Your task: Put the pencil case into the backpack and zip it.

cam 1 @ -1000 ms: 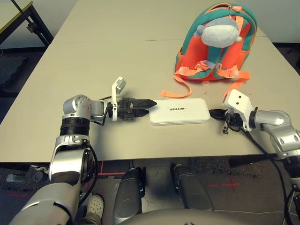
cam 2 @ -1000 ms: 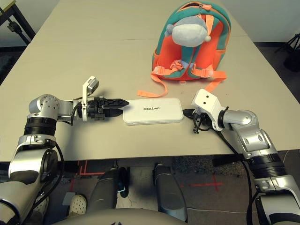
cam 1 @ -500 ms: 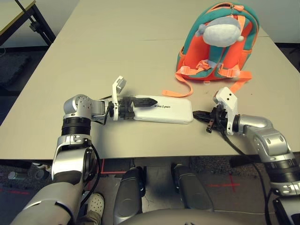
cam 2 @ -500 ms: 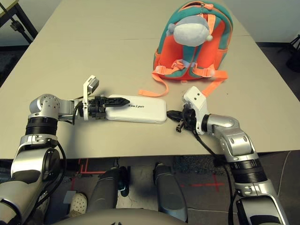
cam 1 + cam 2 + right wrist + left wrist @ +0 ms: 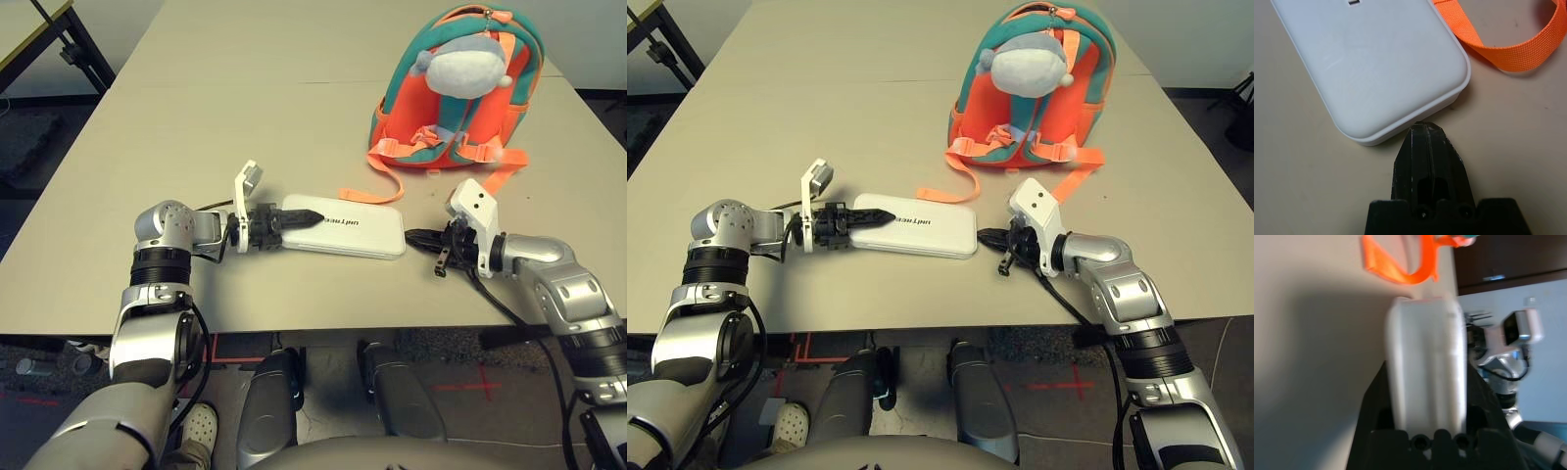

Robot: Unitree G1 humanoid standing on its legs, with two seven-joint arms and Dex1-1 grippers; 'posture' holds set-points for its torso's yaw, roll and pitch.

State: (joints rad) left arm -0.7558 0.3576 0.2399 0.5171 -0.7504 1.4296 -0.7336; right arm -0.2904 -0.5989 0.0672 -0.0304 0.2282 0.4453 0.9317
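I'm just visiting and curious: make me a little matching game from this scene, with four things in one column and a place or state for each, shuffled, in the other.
Things:
1. pencil case
2. backpack
3. left gripper
4. right gripper

Places or states:
A. fingers pressed together, tip at one end of the white case
B. lying tilted on the table between the two grippers
C. at the far side of the table, straps trailing toward the case
D. one finger over and one under the other end of the case

Pairs: 1-B, 2-C, 3-D, 4-A
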